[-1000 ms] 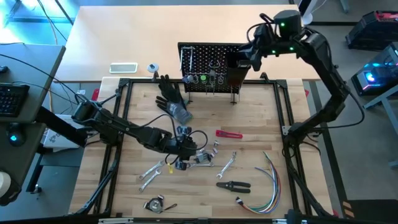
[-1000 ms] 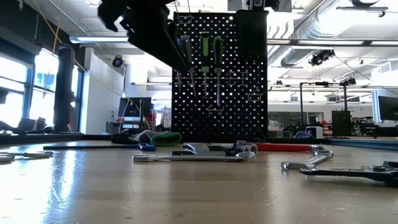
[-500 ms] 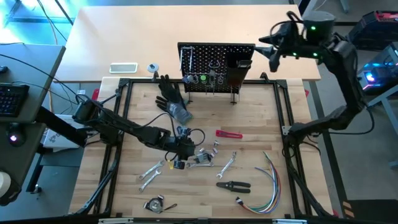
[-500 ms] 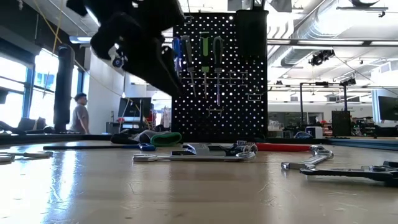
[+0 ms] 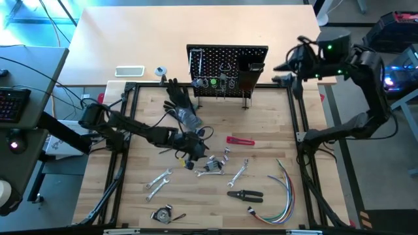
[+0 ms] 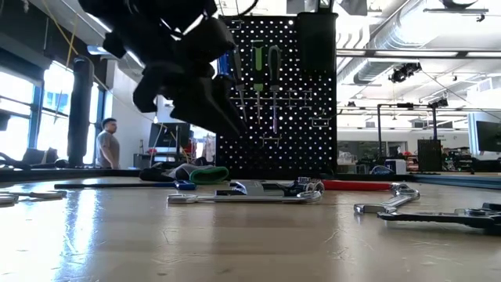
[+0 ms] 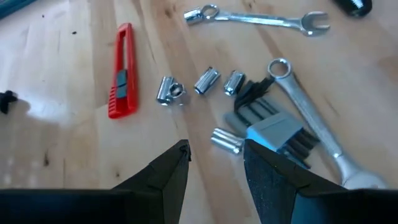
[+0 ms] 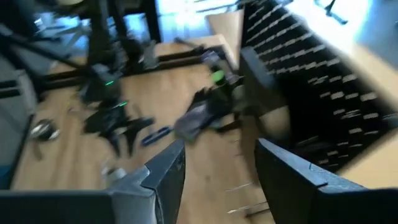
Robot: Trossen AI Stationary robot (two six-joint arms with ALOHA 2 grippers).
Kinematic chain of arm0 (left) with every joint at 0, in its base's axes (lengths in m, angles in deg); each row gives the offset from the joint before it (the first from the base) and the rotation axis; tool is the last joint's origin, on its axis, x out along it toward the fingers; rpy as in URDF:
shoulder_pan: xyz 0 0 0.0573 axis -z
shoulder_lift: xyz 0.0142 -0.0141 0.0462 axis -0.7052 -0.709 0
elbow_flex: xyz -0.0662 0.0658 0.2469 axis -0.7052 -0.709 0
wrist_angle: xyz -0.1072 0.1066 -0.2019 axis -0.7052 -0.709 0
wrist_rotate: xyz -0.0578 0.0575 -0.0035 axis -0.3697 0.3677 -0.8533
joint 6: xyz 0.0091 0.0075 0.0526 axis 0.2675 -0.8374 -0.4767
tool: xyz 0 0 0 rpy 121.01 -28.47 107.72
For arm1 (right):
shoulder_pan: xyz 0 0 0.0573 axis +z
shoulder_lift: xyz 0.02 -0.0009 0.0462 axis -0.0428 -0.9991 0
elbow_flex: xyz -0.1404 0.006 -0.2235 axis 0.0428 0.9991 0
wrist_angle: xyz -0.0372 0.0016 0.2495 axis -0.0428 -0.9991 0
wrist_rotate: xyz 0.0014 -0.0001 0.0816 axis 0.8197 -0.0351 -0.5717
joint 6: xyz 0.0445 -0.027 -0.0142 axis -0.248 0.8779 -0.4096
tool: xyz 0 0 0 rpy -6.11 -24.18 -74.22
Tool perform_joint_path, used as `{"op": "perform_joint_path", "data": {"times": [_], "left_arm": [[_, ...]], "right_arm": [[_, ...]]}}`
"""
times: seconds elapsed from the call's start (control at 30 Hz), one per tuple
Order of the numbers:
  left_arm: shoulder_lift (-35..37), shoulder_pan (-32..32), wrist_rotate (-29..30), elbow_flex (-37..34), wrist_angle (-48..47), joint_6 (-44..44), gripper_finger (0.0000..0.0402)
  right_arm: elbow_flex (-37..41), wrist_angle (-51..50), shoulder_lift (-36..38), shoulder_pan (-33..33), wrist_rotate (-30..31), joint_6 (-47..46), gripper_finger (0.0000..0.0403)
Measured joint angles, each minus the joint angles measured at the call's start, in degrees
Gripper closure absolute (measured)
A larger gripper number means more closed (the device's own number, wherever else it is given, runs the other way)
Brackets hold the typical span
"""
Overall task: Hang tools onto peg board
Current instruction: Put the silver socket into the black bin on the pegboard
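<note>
The peg board [image 5: 227, 68] stands at the top middle of the high view. A few tools hang on it already, but most are not up yet. A red tool [image 5: 240, 140], wrenches [image 5: 239, 171] and pliers [image 5: 245, 194] lie on the table [image 5: 157, 209] below.

The left gripper [image 5: 193, 147] hovers mid-frame, jaws open and empty. The right gripper [image 5: 285, 65] sits right of the board, open and empty too.

The left wrist view shows up close the small sockets [image 7: 205, 81] and the blue hex keys [image 7: 273, 131] (they look tiny from above).

A wide workshop hall with exposed ceiling ducts [image 6: 407, 31] and bright windows [image 6: 31, 117] on one side. A person [image 6: 107, 145] stands far off beside a dark pillar [image 6: 81, 110]
</note>
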Motion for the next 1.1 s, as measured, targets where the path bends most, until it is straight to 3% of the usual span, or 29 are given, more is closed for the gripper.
{"op": "perform_joint_path", "data": {"times": [0.33,0.6,0.83,1.1], "left_arm": [[-7.23,-2.76,-5.26,4.38,-2.46,-8.31,0.0254],[-13.09,-3.79,-6.65,12.1,-11.95,-14.46,0.0254],[-13.24,-5.42,-11.28,15.5,-15.54,-18.12,0.0254],[-13.24,-5.49,-11.44,16.17,-16.76,-19.09,0.0236]], "right_arm": [[0.0,-2.3,-2.06,10.65,-0.06,-3.18,0.0217],[0.0,-3.01,-5.2,16.1,2.04,-3.75,0.0217],[0.02,-3.2,-7.19,19.19,6.39,-4.31,0.0217],[0.02,-2.98,-7.96,21.78,7.71,-4.3,0.0217]]}}
